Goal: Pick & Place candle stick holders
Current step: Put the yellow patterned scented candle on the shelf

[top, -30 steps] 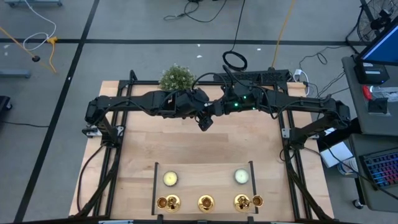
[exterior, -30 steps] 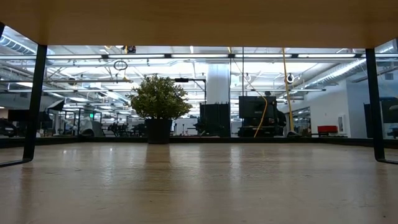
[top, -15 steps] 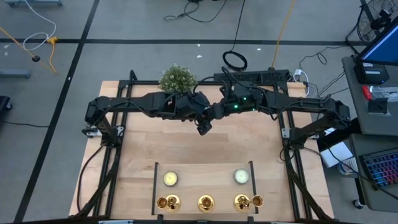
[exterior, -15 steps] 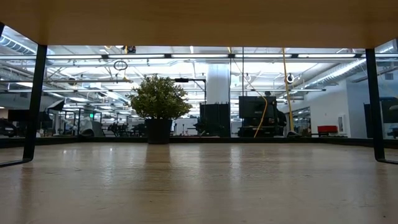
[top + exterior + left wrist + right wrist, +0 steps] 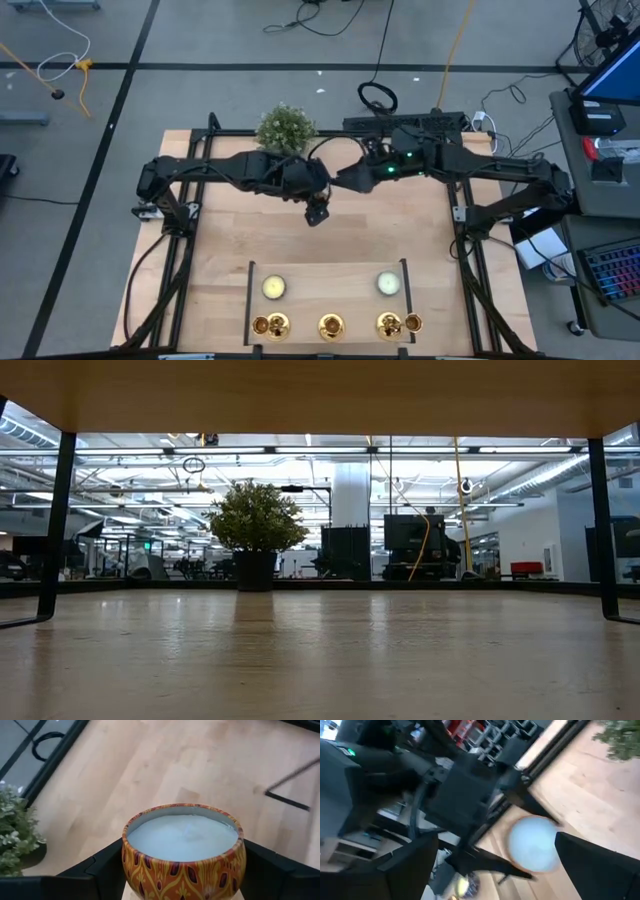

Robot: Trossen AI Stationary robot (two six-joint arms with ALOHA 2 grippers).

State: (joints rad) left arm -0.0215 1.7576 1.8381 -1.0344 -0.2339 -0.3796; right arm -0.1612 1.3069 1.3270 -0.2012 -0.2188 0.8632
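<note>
Holding a patterned candle tin point(image 5: 183, 851) clamped between its fingers point(image 5: 100, 870), my left hand point(image 5: 316, 210) hung above the desk point(image 5: 220, 250), out in front of the potted plant point(image 5: 285, 126) that stood behind it at the desk's far edge. The tin showed an orange patterned wall and pale wax. My right hand point(image 5: 352, 178) sat close beside the left, slightly farther back; I couldn't tell how it was set. The candle stick holders point(image 5: 331, 325) stood well forward of both hands, in a row on a dark-framed stand point(image 5: 250, 300) at the near edge, with two round candles point(image 5: 274, 287) just behind them.
</note>
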